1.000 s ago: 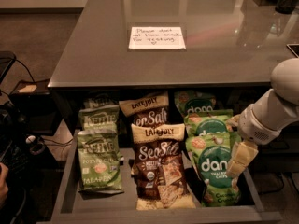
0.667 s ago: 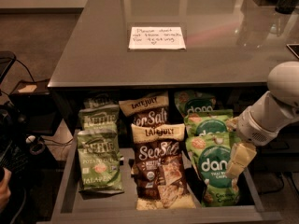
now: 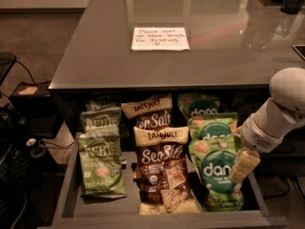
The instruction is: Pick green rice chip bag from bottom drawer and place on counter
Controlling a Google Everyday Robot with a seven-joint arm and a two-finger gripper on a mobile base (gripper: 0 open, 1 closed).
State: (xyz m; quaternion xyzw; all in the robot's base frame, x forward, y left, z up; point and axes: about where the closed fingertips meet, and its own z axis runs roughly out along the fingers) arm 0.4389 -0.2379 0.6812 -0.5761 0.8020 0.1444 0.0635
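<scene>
The bottom drawer (image 3: 71,194) stands pulled open below the counter (image 3: 95,56). Three bright green rice chip bags lie in a column on its right side: front (image 3: 215,173), middle (image 3: 212,127) and back (image 3: 200,106). My gripper (image 3: 244,166) hangs from the white arm (image 3: 279,111) at the drawer's right side. It sits at the right edge of the front green rice chip bag, touching or just above it. No bag is lifted.
Olive-green Kettle bags (image 3: 101,163) fill the drawer's left column and brown Late July Sea Salt bags (image 3: 162,168) the middle. A white handwritten note (image 3: 159,38) lies on the counter. Dark gear and cables (image 3: 19,142) stand on the floor at left.
The arm and gripper have barely shifted at the right of the drawer. The bags have not moved.
</scene>
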